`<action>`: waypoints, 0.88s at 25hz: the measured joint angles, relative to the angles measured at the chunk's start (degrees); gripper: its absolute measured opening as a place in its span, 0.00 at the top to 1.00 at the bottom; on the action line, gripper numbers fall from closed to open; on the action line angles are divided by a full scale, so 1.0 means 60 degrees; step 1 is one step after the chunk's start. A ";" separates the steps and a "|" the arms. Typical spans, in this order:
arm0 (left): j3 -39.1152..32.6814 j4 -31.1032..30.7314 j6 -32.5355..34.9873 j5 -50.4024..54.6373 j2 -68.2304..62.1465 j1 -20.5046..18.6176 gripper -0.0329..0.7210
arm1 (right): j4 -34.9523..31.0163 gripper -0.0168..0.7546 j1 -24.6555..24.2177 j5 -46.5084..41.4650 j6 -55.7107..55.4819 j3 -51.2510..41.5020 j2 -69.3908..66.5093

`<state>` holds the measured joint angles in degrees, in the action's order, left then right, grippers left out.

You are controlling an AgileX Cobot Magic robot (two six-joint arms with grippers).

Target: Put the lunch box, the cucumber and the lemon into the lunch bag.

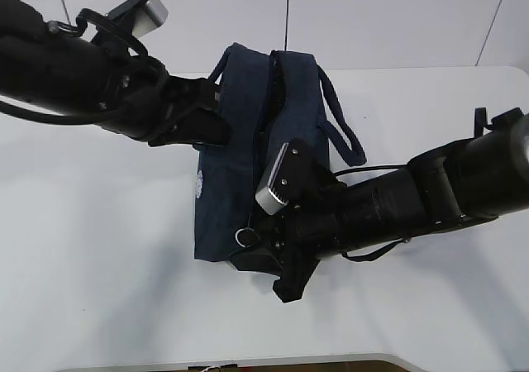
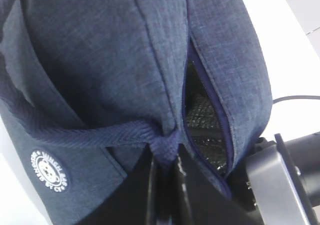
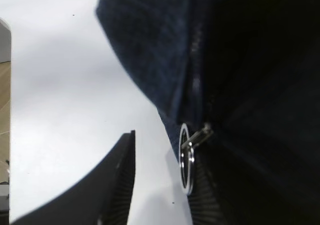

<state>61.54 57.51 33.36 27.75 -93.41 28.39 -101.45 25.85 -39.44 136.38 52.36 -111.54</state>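
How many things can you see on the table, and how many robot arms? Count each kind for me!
Lunch bag, dark navy: 1
Loop handles on it: 2
Metal ring pull: 1
Robot arms, left and right: 2
Lunch box, cucumber, lemon in view: 0
Total: 6

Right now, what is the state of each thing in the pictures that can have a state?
lunch bag: on the table, zipper partly open, foil lining showing in the gap.
zipper ring pull: hanging free, next to a right claw finger, not gripped.
bag handle: pinched by the left claw.
left claw: shut on the handle.
right claw: open beside the ring.
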 joint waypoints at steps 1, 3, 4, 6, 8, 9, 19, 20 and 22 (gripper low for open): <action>0.0000 0.0000 0.0000 0.0000 0.0000 0.0000 0.96 | 0.0000 0.64 0.0000 0.0000 0.0000 0.0000 0.0000; 0.0000 0.0000 0.0000 0.0000 0.0000 0.0000 0.96 | 0.0000 0.67 0.0000 0.0000 0.0000 0.0000 -0.0006; 0.0000 0.0000 0.0000 0.0000 0.0000 0.0000 0.96 | 0.0000 0.70 0.0000 0.0000 0.0000 0.0000 -0.0006; 0.0000 0.0000 0.0000 0.0006 0.0000 0.0000 0.96 | 0.0000 0.75 0.0000 0.0108 0.0000 0.0000 -0.0006; 0.0000 0.0000 0.0000 0.0006 0.0000 0.0000 0.96 | 0.0000 0.84 0.0000 0.0255 0.0000 0.0000 -0.0021; 0.0000 0.0000 0.0000 0.0022 0.0000 0.0000 0.96 | 0.0000 0.90 0.0000 0.0300 -0.0021 0.0000 -0.0021; 0.0000 0.0000 0.0000 0.0071 0.0000 0.0000 0.96 | -0.0018 0.97 0.0000 0.0435 -0.0361 0.0000 -0.0021; 0.0000 0.0000 0.0000 0.0071 0.0000 0.0000 0.96 | -0.0018 0.97 0.0000 0.0435 -0.0361 0.0000 -0.0021; 0.0000 0.0000 0.0000 0.0071 0.0000 0.0000 0.96 | -0.0018 0.97 0.0000 0.0435 -0.0361 0.0000 -0.0021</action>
<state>61.54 57.51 33.36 28.18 -93.41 28.39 -101.56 25.85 -36.83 134.21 52.36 -111.67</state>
